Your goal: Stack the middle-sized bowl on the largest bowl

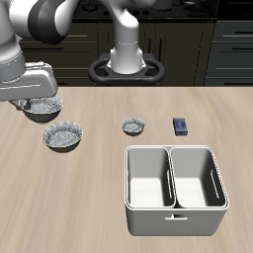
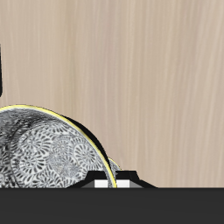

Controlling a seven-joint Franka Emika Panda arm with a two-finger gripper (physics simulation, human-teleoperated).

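Hand point(image 1: 38, 95) over bowl point(image 1: 42, 108) rim — table's edge close.

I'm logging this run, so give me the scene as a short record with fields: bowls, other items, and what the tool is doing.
bowl under tool: grey patterned bowl, far back on the table, partly covered by the tool
second large bowl: grey patterned bowl, nearer the table's front edge, on the table, not stacked
which is larger: cannot tell from these views
smallest bowl, apart, toward the table's middle
other items: white two-compartment caddy; small dark blue box
tool: over the back bowl; open or shut cannot be told
stacking: not yet done
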